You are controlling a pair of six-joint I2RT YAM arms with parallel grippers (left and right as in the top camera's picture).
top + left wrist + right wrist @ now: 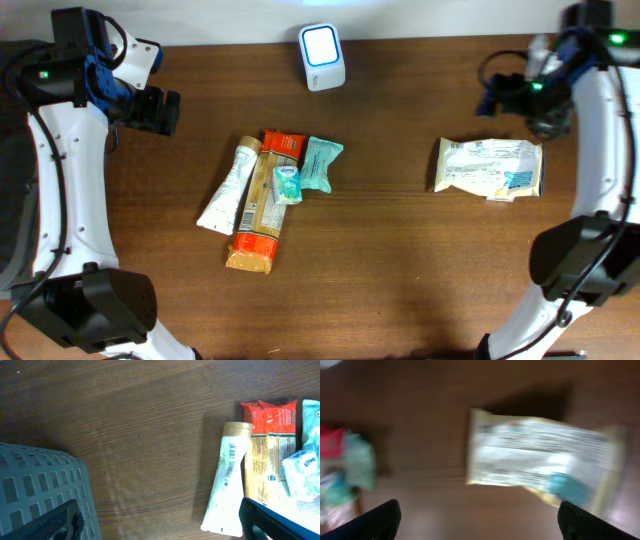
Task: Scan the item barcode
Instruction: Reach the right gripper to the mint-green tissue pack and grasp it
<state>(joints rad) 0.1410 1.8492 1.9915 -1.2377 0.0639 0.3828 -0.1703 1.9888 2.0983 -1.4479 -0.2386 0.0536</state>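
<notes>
Overhead: white packet point(489, 167) lies flat on desk point(400, 260), just beside right jaws; scanner point(322, 57) well apart.
Left wrist: left jaws wide open, empty; barcoded tube point(227, 485) ahead, tissue pack point(302, 475) marked "Kleen…".
Right wrist: right jaws wide open, empty; packet ahead between them, print blurred.

Bare table point(390, 230) (wide) between pile point(268, 200), packet point(490, 168)

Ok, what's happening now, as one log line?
left gripper: open, empty | right gripper: open, near white packet | white packet: flat on table | scanner: lit, far edge
</notes>
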